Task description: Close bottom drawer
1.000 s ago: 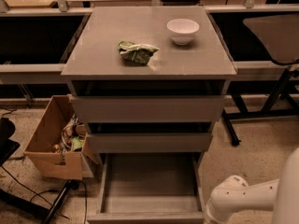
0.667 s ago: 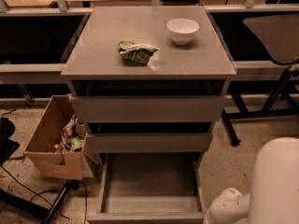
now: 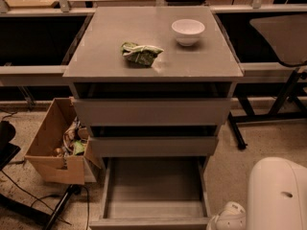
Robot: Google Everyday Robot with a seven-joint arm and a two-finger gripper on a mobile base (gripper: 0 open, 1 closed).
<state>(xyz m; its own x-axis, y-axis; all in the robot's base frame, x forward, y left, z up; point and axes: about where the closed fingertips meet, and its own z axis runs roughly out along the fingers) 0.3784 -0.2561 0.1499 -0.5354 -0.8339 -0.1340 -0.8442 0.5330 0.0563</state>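
Note:
The bottom drawer [image 3: 152, 188] of the grey cabinet is pulled far out toward me. Its shallow grey box looks empty, and its flat front panel [image 3: 148, 223] lies at the picture's bottom edge. The middle drawer front [image 3: 152, 146] and the top drawer front [image 3: 152, 111] stand above it, each slightly out. My white arm [image 3: 278, 195] fills the lower right corner, with a rounded joint [image 3: 230, 218] beside the drawer's right front corner. My gripper is out of view, below the frame.
On the cabinet top [image 3: 96, 61] lie a crumpled green bag [image 3: 140, 52] and a white bowl [image 3: 188, 31]. An open cardboard box [image 3: 55, 147] of clutter stands on the floor to the left. Black cables and a stand leg [image 3: 57, 210] run at lower left. Dark table legs [image 3: 240, 133] stand at right.
My white arm has shifted in the lower right corner: the large link now rises there and the rounded joint sits lower, by the drawer corner. The drawers have not moved.

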